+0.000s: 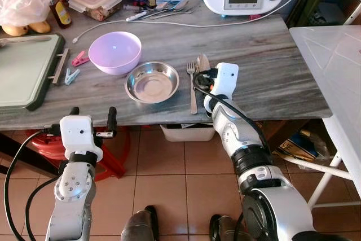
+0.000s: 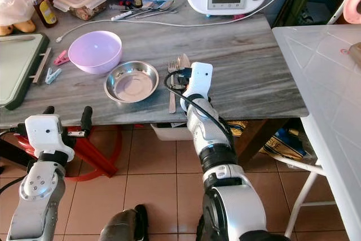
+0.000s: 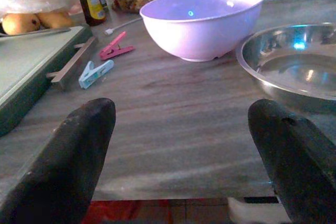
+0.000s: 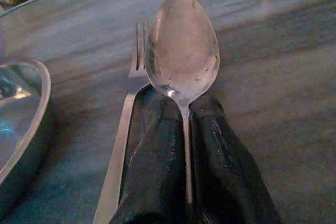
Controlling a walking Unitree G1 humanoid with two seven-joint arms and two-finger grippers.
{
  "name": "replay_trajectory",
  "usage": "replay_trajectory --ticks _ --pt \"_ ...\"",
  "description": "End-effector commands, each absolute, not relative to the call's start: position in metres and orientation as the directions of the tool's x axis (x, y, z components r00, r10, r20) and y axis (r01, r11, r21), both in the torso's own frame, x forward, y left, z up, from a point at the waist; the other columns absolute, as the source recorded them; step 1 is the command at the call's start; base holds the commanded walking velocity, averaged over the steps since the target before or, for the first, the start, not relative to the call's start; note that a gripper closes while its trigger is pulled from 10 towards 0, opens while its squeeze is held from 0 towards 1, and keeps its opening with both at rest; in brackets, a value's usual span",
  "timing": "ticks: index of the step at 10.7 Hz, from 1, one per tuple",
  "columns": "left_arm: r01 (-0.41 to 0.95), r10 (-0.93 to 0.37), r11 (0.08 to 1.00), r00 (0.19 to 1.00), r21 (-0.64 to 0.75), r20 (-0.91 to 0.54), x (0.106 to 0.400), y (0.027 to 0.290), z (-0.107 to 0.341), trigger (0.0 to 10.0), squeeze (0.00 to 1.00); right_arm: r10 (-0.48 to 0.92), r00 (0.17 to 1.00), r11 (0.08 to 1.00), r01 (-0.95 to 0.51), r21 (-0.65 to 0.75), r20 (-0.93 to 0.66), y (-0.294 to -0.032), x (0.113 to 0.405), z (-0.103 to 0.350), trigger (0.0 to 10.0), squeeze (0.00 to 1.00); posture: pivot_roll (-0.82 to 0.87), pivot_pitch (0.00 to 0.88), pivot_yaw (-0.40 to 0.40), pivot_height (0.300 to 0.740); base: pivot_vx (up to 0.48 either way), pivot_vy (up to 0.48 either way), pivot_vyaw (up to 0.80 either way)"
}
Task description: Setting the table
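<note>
The robot looked to be laying the cutlery: the right gripper [image 4: 184,150] had its two black fingers pinched on the neck of the spoon [image 4: 182,45], just beside the fork [image 1: 192,86] lying on the grey table [image 1: 271,66] right of the steel bowl [image 1: 152,82]. Next, I judged, it needed to set the spoon flat, parallel to the fork, and let go. The right arm reached forward over the table edge; the left gripper [image 1: 92,118] was held level just above that edge, fingers spread and empty.
</note>
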State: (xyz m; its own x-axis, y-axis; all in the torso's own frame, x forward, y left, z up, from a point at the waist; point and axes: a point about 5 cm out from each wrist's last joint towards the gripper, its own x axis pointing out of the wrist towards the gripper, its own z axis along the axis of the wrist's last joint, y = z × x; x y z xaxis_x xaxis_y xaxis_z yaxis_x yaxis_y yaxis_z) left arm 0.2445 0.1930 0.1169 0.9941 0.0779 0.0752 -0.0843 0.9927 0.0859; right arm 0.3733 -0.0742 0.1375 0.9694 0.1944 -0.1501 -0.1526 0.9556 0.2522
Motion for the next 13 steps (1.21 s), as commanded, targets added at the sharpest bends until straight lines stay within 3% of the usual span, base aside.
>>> replay_trajectory --ticks 1,10,11,13 --pt "-0.085 0.078 0.993 0.994 0.086 0.08 0.243 0.1947 0.1197 10.0 0.0 0.188 0.96 0.955 -0.129 0.269 -0.206 -0.0721 0.3711 0.1276 10.0 0.0 0.09 0.208 0.057 0.74 0.0 0.0 0.0" --pt "-0.079 0.073 0.993 0.995 0.09 0.071 0.2428 0.1936 0.1193 10.0 0.0 0.172 0.965 0.956 -0.116 0.268 -0.199 -0.0785 0.3773 0.1298 10.0 0.0 0.1 0.214 0.062 0.74 0.0 0.0 0.0" --pt "-0.079 0.073 0.993 0.995 0.091 0.072 0.243 0.1935 0.1195 10.0 0.0 0.188 0.962 0.951 -0.129 0.281 -0.197 -0.0761 0.3766 0.1293 10.0 1.0 0.1 0.213 0.063 0.74 0.0 0.0 0.0" --pt "-0.079 0.073 0.993 0.995 0.093 0.071 0.2434 0.1936 0.1199 10.0 0.0 0.201 0.958 0.95 -0.139 0.281 -0.204 -0.0742 0.3758 0.1267 10.0 1.0 0.1 0.213 0.063 0.74 0.0 0.0 0.0"
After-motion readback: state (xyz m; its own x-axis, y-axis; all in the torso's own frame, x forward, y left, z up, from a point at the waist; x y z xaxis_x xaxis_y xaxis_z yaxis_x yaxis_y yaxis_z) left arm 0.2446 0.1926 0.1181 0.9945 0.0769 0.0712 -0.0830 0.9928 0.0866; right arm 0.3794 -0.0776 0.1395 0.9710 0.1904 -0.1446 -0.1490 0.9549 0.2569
